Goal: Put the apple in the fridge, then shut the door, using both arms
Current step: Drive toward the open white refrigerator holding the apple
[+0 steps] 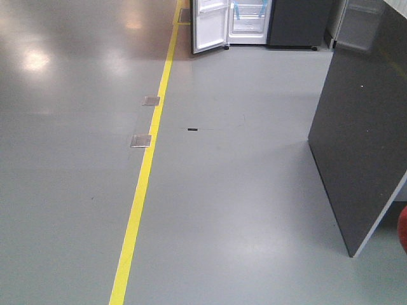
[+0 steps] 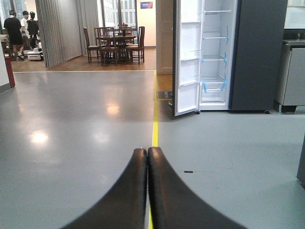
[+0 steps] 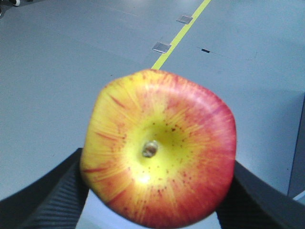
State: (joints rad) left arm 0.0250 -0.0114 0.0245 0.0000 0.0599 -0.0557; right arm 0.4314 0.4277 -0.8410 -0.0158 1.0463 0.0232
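A: One apple [image 3: 159, 150] to stow. Where was it?
B: Pinched in the right end effector [image 3: 152, 202], one finger each side, stem dimple facing the wrist cam. It hung above the floor [image 1: 254, 190], nowhere near the fridge [image 2: 257, 52] yet.
A: And the other side?
B: The left end effector [image 2: 147, 152] was pressed together, tips touching, nothing in it. It pointed roughly along the yellow line [image 2: 155, 129] toward the fridge.
A: Door?
B: The door [image 2: 187, 67] stood wide open, white lining out, shelves [image 2: 213, 59] showing w/ blue tape [image 2: 224, 83]. All of it well apart from the robot, across bare floor.
A: So what could've gone wrong?
B: Prob. the long drive first. The apple was round & smooth, held on two narrow contacts, so a jolt could roll it out. Couldn't tell how deep the grip was.
A: Anything else?
B: A dark panel [image 1: 362, 140] stood close on the right, and a wide swing of that arm could clip it. At the fridge, an approach too far left would put the open door in the arm's way. Also, a round apple on a glass shelf might roll to the edge before the left arm shut the door.
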